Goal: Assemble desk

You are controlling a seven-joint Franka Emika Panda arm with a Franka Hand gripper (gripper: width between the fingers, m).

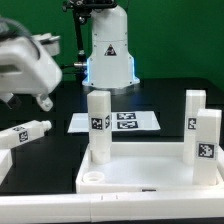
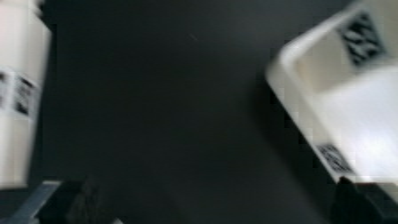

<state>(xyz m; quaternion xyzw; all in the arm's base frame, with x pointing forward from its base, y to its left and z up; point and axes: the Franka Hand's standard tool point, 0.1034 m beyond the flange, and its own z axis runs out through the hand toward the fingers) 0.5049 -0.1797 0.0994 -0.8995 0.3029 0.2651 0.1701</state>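
Observation:
The white desk top lies at the front. Three white tagged legs stand upright on it: one on the exterior view's left and two on its right. A further leg lies loose on the black table at the left. My gripper hangs above that loose leg, blurred, apart from it. In the wrist view my gripper is open and empty over bare black table. A white tagged part shows on one side and another on the other; I cannot tell which parts they are.
The marker board lies flat behind the desk top. The white robot base stands at the back centre. A green wall closes the back.

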